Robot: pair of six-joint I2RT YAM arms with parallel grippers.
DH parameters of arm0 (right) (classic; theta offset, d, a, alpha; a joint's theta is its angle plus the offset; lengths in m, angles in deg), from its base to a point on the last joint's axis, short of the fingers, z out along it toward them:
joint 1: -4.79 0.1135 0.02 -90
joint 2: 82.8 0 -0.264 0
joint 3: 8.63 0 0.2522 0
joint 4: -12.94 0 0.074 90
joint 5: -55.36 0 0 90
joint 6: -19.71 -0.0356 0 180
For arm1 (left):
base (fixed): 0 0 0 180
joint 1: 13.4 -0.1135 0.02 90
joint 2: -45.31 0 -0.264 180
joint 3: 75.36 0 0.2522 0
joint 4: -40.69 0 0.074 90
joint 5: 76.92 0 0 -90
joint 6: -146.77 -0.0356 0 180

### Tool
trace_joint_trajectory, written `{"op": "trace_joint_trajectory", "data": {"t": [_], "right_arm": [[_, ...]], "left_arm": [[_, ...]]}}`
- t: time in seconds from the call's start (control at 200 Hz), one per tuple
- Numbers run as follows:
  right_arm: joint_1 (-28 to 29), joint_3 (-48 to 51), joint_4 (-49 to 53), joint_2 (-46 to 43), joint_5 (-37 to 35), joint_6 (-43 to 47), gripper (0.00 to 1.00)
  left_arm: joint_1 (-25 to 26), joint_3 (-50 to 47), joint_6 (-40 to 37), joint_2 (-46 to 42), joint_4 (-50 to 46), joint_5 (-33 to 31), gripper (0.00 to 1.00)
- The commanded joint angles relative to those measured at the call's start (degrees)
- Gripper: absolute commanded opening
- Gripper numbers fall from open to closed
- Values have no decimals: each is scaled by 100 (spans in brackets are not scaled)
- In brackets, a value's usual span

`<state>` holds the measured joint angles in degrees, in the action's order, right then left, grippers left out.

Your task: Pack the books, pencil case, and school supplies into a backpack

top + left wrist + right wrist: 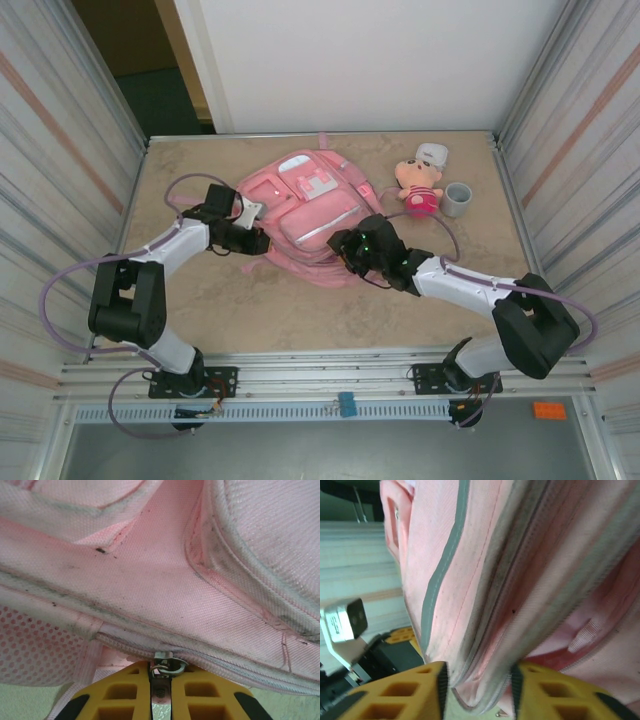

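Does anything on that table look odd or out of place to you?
Yes, mildly. The pink backpack is grubby, with dark smudges along its seams in both wrist views. Beside it, a plush doll and grey cup look unrelated to school packing.

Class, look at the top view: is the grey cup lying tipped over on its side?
No, the grey cup stands upright with its open mouth facing up, beside the plush doll.

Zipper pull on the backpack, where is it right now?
Left wrist view, bottom centre: the zipper pull sits pinched in the left gripper, at the left edge of the backpack.
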<state>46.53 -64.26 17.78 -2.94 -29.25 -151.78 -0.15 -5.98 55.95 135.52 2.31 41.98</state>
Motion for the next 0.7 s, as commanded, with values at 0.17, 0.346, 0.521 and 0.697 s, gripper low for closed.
{"op": "trace_joint_trajectory", "data": {"t": [0.17,0.346,0.521,0.697], "right_arm": [[-74,-136,-384,4,-256,78,17],[-64,-246,-295,8,-266,172,11],[-58,-326,-125,-54,-303,279,9],[-50,-390,112,-163,-398,396,9]], "left_arm": [[-12,-187,315,180,384,253,13],[-32,-232,366,4,416,276,18],[-117,-399,524,-151,662,546,20],[-157,-553,704,-222,933,863,25]]}}
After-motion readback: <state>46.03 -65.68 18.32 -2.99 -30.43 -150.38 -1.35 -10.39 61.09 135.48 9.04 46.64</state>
